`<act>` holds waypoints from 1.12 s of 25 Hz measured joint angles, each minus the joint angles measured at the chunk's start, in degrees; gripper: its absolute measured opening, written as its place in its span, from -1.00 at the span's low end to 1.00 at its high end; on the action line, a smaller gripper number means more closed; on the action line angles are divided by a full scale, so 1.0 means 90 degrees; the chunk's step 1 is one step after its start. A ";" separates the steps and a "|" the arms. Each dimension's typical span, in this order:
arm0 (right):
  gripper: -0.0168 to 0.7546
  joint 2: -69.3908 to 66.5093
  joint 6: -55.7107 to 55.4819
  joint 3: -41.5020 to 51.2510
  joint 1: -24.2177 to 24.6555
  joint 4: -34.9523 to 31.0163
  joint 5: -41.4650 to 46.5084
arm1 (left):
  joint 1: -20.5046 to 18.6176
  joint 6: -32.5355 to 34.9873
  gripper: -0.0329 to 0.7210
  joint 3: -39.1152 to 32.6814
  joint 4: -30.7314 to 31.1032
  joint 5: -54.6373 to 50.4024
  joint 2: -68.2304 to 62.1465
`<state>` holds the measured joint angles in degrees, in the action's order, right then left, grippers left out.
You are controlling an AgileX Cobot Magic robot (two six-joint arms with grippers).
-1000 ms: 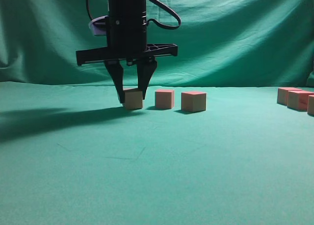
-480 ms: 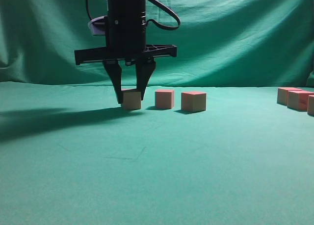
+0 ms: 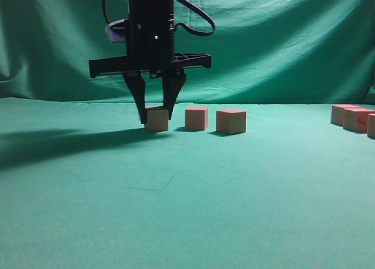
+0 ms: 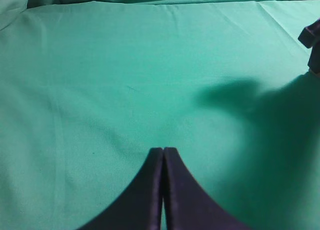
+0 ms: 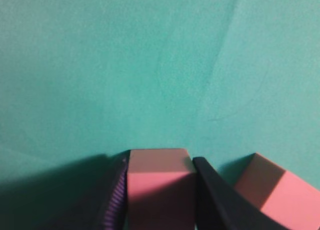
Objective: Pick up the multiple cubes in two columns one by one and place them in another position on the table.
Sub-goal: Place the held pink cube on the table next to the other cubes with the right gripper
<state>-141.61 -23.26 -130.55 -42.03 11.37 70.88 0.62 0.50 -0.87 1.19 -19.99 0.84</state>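
On the wide green cloth table, the black right gripper stands straight down with its two fingers pressed on both sides of one small wooden cube with a reddish-pink top. That cube sits at the left end of a short row, and its bottom looks like it touches the cloth. Two more cubes like it stand just beside it to the right, a little apart. Far off at the right edge wait other cubes (only three show, maybe more are hidden). My guess is three are moved and the rest are left to do. The black left gripper is squeezed tight together, holding nothing
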 joint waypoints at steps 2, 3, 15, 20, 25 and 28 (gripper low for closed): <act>-0.27 0.0000 0.0014 0.0000 0.0000 0.0000 0.0000 | 0.0000 0.0000 -0.91 0.0000 0.0000 0.0000 0.0000; -0.27 0.0000 0.0044 0.0000 0.0000 0.0000 0.0000 | 0.0000 0.0000 -0.91 0.0000 0.0000 0.0000 0.0000; -0.05 0.0000 0.0150 0.0000 0.0000 0.0000 0.0000 | 0.0000 0.0000 -0.91 0.0000 0.0000 0.0000 0.0000; 0.31 0.0000 0.0166 0.0000 0.0000 0.0000 0.0000 | 0.0000 0.0000 -0.91 0.0000 0.0000 0.0000 0.0000; 0.31 -0.0016 0.0291 -0.0051 0.0000 0.0000 0.0000 | 0.0000 0.0000 -0.91 0.0000 0.0000 0.0000 0.0000; 0.31 -0.0046 0.0359 -0.0212 0.0000 0.0000 0.0000 | 0.0000 0.0000 -0.91 0.0000 0.0000 0.0000 0.0000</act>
<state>-142.02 -20.03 -132.45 -42.03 11.37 70.88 0.62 0.50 -0.87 1.19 -19.99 0.84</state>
